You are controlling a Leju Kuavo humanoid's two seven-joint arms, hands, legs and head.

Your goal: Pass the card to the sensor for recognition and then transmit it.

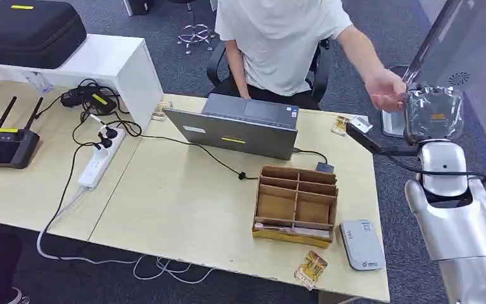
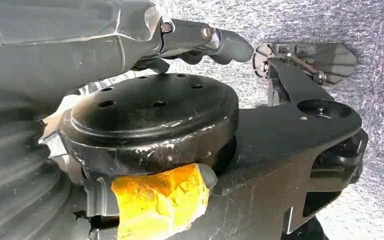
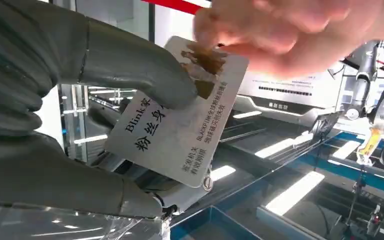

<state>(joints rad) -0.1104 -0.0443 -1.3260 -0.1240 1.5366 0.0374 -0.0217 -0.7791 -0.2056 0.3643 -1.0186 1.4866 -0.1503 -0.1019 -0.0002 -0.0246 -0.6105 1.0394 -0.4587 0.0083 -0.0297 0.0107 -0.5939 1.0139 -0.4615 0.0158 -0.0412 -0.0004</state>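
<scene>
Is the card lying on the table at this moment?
No. In the right wrist view the robot hand holds the card up in the air while a person's hand touches its far edge.

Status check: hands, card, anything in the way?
Right hand raised, holding the card. Person's hand touching the card's far edge. Left hand down by the floor, holding nothing. Nothing blocking.

The right hand [image 3: 55, 100] pinches a pale printed card [image 3: 180, 120] between its thick grey thumb and a darker finger behind it, while a person's hand [image 3: 300, 30], blurred and overexposed, appears to touch the card's far edge, with bright glass panels and light strips beyond.
</scene>
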